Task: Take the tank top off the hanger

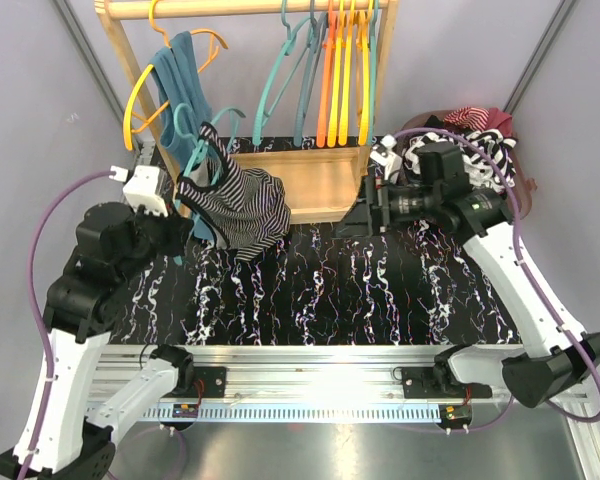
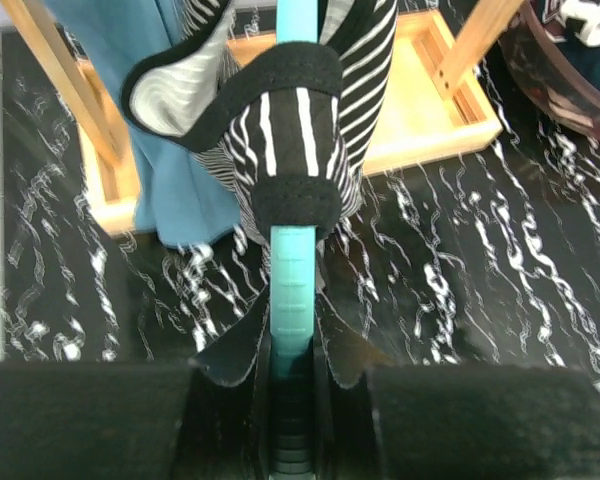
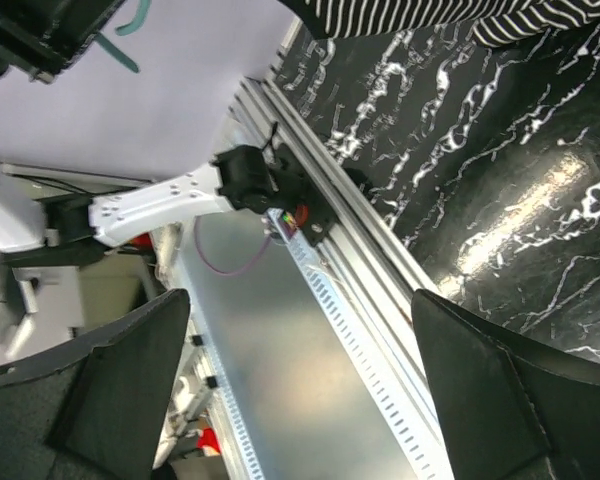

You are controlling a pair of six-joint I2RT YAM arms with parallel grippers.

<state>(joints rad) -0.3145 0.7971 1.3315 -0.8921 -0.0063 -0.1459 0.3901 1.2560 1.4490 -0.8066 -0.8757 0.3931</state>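
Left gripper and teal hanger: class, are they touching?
Touching. In the left wrist view, the left gripper has its jaws shut on the teal hanger.

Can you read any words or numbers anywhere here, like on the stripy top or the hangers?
No words or numbers can be read in any view.
Striped tank top: only stripes, no label showing.
Teal hanger: small ridges, no letters.
Small circuit board on the rail: any print is too small and blurred to read.
Table: white squiggles, not writing.
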